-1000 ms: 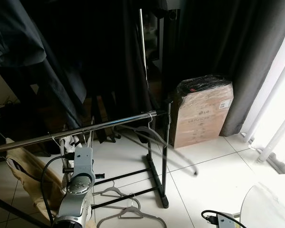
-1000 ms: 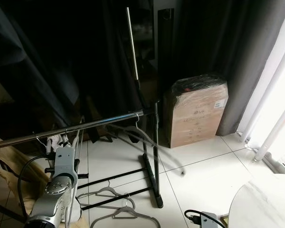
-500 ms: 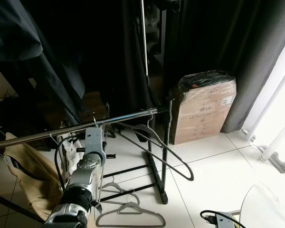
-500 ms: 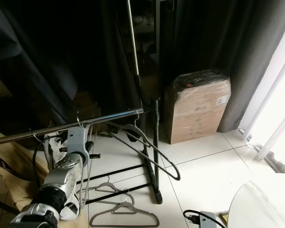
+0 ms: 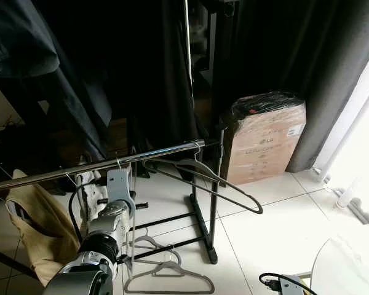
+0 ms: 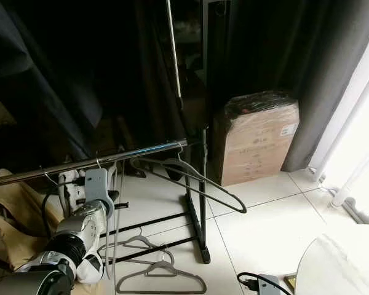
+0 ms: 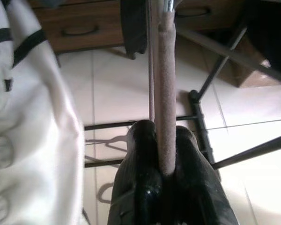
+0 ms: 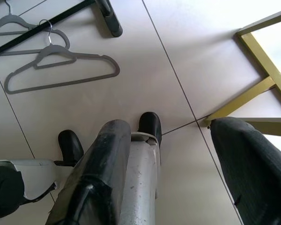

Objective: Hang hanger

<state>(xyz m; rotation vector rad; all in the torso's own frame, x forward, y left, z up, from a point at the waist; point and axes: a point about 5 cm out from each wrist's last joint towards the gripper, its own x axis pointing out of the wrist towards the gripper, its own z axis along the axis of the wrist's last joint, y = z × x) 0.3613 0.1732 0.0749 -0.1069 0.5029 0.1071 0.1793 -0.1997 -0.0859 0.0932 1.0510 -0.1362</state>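
Observation:
My left gripper (image 7: pixel 161 133) is shut on the thin bar of a grey velvet hanger (image 7: pixel 166 79) that runs up to the chrome rail (image 5: pixel 61 174). The left arm (image 5: pixel 111 224) reaches up just under that rail. A second grey hanger (image 5: pixel 224 187) hangs by its hook at the rail's right end, tilted out to the right. Two more grey hangers (image 5: pixel 169 279) lie on the tiled floor under the rack. My right gripper (image 8: pixel 168 126) hangs open, pointing down at the floor with nothing between its fingers.
A wrapped cardboard box (image 5: pixel 264 144) stands right of the rack by a dark curtain. Dark clothes (image 5: pixel 67 80) hang behind, a beige garment (image 5: pixel 31 227) on the rail's left. A white garment (image 7: pixel 28 122) is beside my left gripper. A white table (image 5: pixel 350 264) is near right.
The hanger at the rail's right end has swung up and out to the right. My left arm has sunk slightly under the rail, its fingers still shut on the hanger bar.

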